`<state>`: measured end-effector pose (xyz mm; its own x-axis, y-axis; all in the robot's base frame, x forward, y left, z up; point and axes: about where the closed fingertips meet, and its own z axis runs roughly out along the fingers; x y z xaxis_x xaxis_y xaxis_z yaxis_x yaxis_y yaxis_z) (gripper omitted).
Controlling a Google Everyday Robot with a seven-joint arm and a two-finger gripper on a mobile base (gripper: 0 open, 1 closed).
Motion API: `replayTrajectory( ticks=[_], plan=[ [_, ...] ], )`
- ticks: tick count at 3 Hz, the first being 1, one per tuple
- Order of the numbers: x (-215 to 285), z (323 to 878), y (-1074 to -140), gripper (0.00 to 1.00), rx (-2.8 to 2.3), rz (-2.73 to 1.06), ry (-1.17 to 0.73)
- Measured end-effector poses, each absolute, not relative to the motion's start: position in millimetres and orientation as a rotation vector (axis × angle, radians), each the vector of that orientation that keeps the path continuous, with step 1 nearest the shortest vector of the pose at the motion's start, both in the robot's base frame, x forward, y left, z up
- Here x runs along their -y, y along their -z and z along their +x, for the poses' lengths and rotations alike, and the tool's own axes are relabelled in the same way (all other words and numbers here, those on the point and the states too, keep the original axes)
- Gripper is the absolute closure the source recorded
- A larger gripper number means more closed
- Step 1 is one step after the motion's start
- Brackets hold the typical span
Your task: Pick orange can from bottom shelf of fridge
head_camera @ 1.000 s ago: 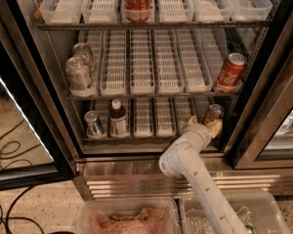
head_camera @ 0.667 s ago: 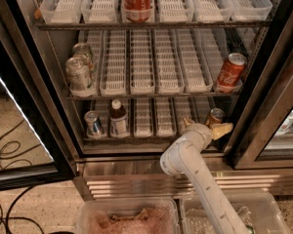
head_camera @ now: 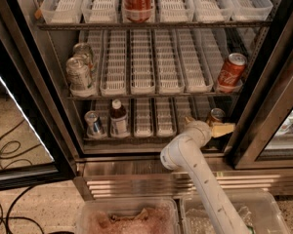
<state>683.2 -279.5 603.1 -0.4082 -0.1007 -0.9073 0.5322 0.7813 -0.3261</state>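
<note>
Reaching into the fridge, at the right end of its bottom shelf, the gripper sits just beside the orange can, seemingly at the grasp step; it is open. Next comes a firm hold, then a straight pull outward. White slotted trays line the shelf, and cables trail across the speckled floor on the left.

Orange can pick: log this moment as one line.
gripper: right end of bottom shelf, close beside orange can | orange can: upright on shelf, not lifted | grasp: none, gripper open
</note>
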Motion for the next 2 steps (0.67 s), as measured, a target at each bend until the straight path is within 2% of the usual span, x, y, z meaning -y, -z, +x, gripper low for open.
replayTrajectory(
  ticks=[1,2],
  plan=[
    [277.3,678.1,-603.1,0.00,-1.873,0.329,0.719],
    [279.3,678.1,-600.8,0.18,-1.874,0.335,0.726]
  ],
)
